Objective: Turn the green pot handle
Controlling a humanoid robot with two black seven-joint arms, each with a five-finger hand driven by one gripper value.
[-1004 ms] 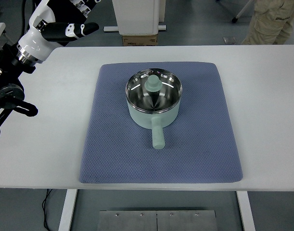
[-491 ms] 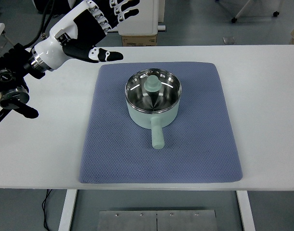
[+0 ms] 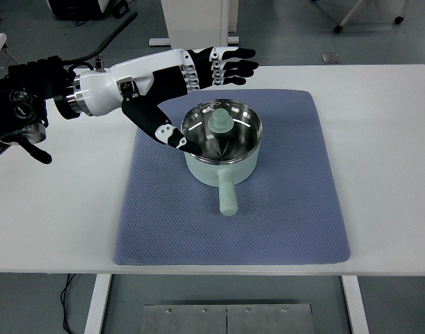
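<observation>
I have the left hand (image 3: 188, 83) spread wide and empty, fingers (image 3: 229, 61) stretched flat over the far rim of the green pot (image 3: 222, 142), thumb (image 3: 167, 133) angled down by its left wall. I can't tell whether the thumb touches. I read this as a pre-grasp: open enough to straddle the body. The pot sits upright near the middle of the blue mat (image 3: 282, 209), which should keep it from skidding. Its handle (image 3: 227, 196) points toward the near table (image 3: 386, 195) edge, clear of my hand. A green knob (image 3: 220, 120) sits on top of the glass lid.
</observation>
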